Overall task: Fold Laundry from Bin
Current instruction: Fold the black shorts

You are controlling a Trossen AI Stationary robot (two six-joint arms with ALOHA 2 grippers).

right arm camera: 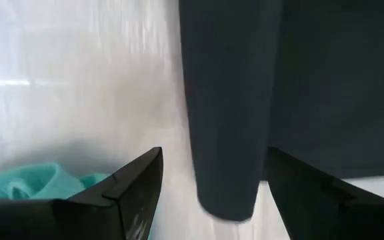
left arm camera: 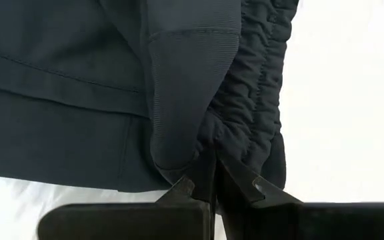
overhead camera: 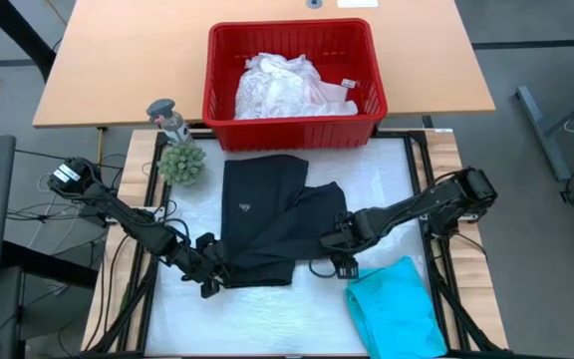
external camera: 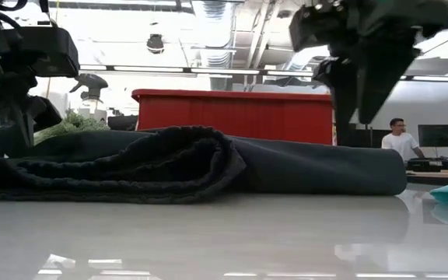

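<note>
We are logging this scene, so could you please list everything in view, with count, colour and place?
bin: one, red, on the wooden desk beyond the mat.
white lacy top: one, white, inside the bin.
black garment: one, black, partly folded, mat centre.
teal garment: one, teal, folded, mat's near right corner.
spray bottle: one, grey, left of the bin.
green plant ball: one, green, below the bottle.
person: one, white shirt, far background.
left gripper: shut on the garment's near left corner.
right gripper: open, over the garment's right edge.

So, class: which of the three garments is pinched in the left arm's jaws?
The black garment, spread mid-table; the teal one lies apart, the white one sits in the bin.
</note>
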